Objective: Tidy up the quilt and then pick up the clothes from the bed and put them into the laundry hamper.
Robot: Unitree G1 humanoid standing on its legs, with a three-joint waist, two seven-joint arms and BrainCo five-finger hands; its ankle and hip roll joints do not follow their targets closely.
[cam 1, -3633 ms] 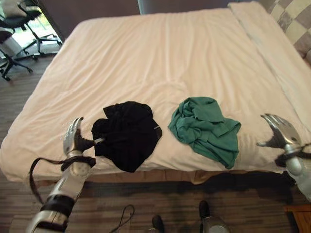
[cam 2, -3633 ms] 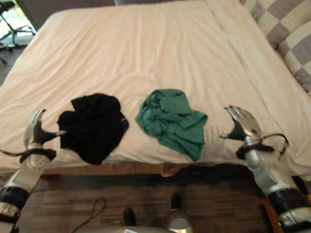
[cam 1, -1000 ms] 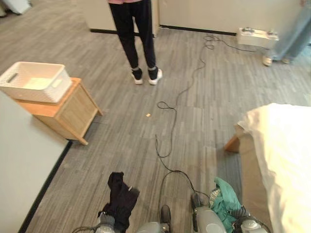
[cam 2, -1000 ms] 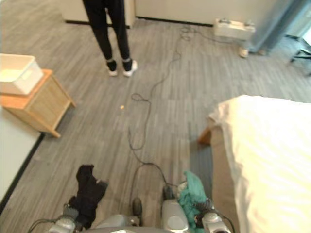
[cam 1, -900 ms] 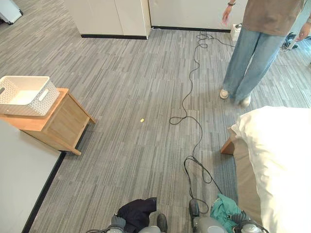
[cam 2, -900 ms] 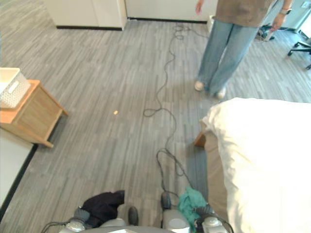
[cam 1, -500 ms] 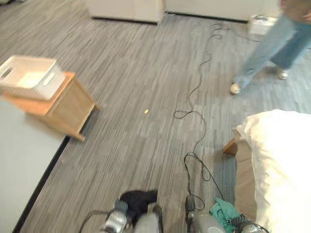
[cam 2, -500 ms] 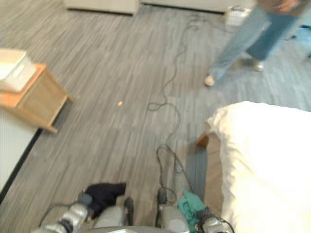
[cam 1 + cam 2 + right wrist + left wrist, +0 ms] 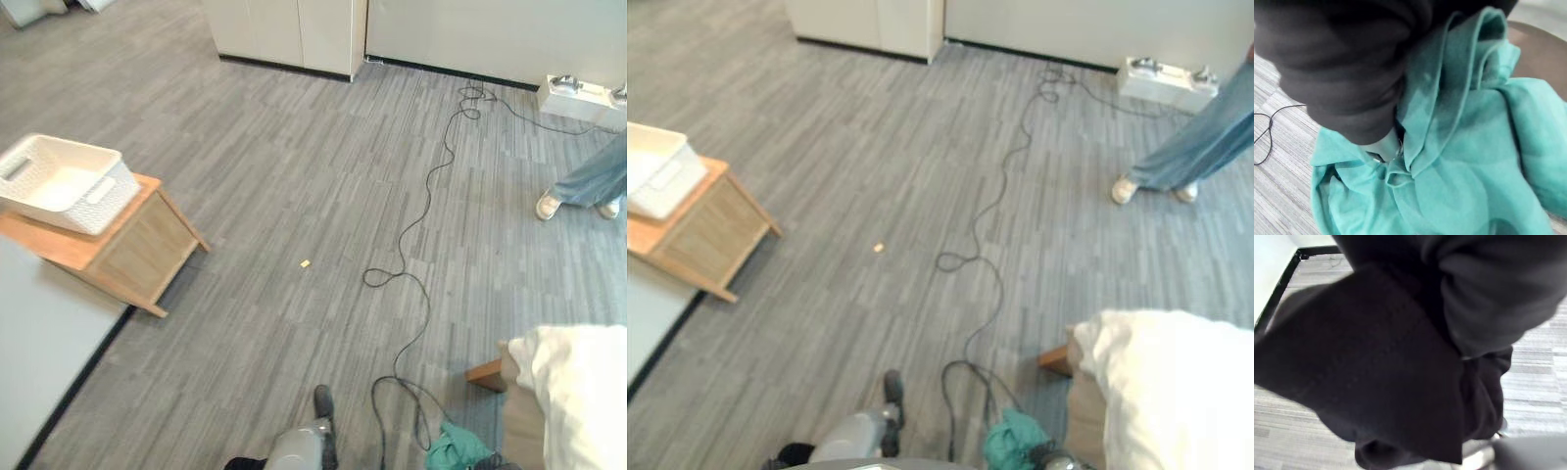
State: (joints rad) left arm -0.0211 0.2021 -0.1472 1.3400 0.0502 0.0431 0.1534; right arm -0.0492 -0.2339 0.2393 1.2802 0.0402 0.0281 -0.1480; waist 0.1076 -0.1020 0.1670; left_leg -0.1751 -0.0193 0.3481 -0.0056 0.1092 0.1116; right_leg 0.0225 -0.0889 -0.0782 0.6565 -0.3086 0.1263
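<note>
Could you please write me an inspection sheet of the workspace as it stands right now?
Surface: grey plank floor.
Job's things: white hamper on a wooden stand; black garment at the left wrist; green garment at the right wrist; white quilt on the bed corner.
Clutter: small yellow scrap on the floor.
Hands: both closed on the garments.
Cables: black cable trailing across the floor to a white box.
Surroundings: person's legs, white cabinets.

**Both garments off the bed, hamper waiting**

Black garment (image 9: 1376, 382) hangs bunched right up against the left wrist; crumpled teal garment (image 9: 1459, 161) drapes against the right. White laundry hamper (image 9: 61, 183) sits upright, far ahead, leftward.
</note>
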